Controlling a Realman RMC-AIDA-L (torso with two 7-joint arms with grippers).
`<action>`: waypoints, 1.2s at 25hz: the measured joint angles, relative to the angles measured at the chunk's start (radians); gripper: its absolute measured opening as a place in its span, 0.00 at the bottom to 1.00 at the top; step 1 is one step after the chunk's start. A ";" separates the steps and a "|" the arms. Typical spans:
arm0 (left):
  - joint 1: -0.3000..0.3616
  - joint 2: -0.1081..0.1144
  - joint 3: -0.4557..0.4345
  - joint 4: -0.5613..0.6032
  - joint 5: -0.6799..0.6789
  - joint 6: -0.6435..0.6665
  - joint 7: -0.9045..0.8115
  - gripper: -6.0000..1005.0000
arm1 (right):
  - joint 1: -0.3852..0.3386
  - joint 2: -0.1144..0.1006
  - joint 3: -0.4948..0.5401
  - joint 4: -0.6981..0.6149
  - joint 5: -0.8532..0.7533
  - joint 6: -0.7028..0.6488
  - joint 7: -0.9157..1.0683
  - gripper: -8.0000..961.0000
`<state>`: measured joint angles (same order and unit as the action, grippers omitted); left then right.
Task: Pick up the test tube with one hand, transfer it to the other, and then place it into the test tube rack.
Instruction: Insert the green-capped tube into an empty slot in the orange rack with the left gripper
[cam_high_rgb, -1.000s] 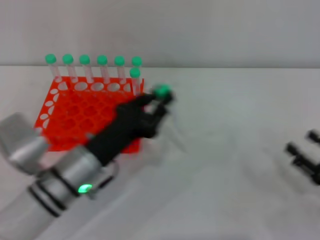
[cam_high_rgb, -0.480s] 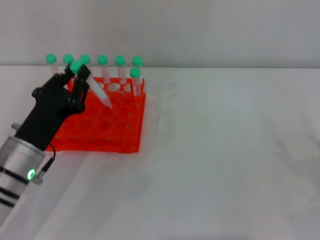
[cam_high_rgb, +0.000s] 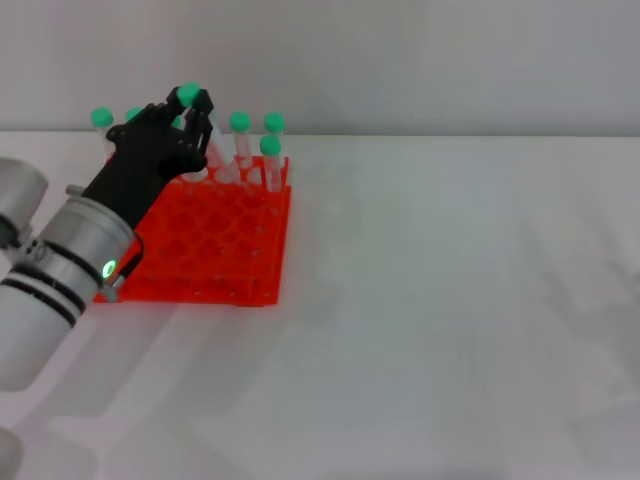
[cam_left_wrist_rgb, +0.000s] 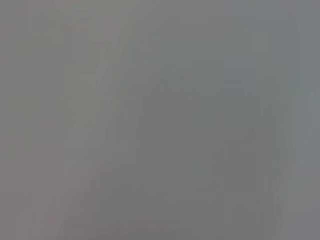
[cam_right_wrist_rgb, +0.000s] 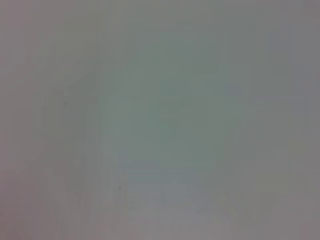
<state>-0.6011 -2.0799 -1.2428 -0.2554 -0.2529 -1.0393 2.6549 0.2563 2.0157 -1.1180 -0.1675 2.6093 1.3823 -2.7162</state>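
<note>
In the head view my left gripper (cam_high_rgb: 190, 120) is shut on the test tube (cam_high_rgb: 187, 97), whose green cap shows at the fingertips. It holds the tube over the back rows of the orange-red test tube rack (cam_high_rgb: 215, 250), which stands on the white table at the far left. Several other green-capped tubes (cam_high_rgb: 270, 150) stand along the rack's back edge. The tube's clear body is mostly visible past the fingers. My right gripper is out of view. Both wrist views show only plain grey.
The white table (cam_high_rgb: 450, 300) stretches to the right of the rack. A pale wall (cam_high_rgb: 400, 60) rises behind the table's far edge.
My left gripper carried the tube from the rack's right side to the left, then up and back over the rear rows. The right gripper left the view.
</note>
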 joint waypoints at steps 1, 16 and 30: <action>-0.006 0.000 0.000 -0.001 0.000 0.009 0.009 0.32 | -0.001 0.000 0.000 0.002 0.000 0.000 0.000 0.89; -0.067 0.000 -0.013 0.004 0.001 0.113 0.167 0.34 | 0.004 0.001 -0.008 0.011 -0.004 -0.004 0.000 0.89; -0.097 -0.003 -0.006 0.004 0.009 0.199 0.169 0.36 | 0.006 0.002 -0.011 0.011 -0.008 -0.006 0.008 0.89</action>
<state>-0.6980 -2.0827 -1.2491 -0.2515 -0.2438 -0.8406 2.8240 0.2623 2.0172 -1.1289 -0.1564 2.6015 1.3759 -2.7078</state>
